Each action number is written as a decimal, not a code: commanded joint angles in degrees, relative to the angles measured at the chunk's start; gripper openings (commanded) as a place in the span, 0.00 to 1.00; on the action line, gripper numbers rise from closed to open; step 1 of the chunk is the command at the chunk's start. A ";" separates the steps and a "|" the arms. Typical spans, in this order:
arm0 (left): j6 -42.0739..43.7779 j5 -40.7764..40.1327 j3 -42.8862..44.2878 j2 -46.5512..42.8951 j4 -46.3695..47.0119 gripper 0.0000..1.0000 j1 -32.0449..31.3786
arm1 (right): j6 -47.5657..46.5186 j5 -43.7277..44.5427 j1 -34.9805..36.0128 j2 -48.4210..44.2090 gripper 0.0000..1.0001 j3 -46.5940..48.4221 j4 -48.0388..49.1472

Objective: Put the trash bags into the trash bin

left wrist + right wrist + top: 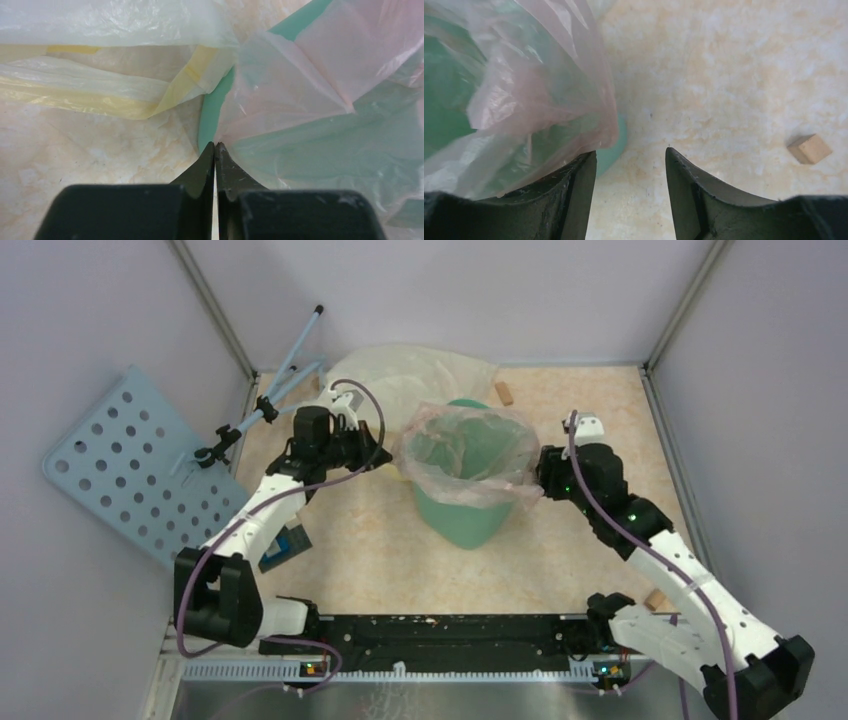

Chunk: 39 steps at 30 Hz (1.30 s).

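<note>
Trash bag (440,485): thin, light, slippery; pinch at rim fold. Left tool (215,146) clenched on its edge; right tool (630,151) released.

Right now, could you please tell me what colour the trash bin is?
Mint green; the trash bin shows best in the top external view.

Left end effector (215,146) pinched, right (630,152) parted
</note>
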 commanded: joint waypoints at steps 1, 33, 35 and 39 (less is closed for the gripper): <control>0.72 -3.45 4.71 -4.88 -0.51 0.14 0.36 | -1.55 -0.23 -0.63 -4.40 0.55 8.90 -2.88; -2.89 -4.14 17.36 2.08 -0.13 0.99 1.05 | 37.58 -21.45 -0.61 -17.98 0.73 5.96 -8.14; -3.43 -3.92 17.47 3.60 1.41 0.99 1.12 | 37.92 -22.77 -0.61 -18.27 0.68 4.14 -7.63; -4.50 -1.82 18.30 7.16 2.83 0.96 1.41 | 37.38 -23.44 -0.61 -19.27 0.53 0.87 -7.46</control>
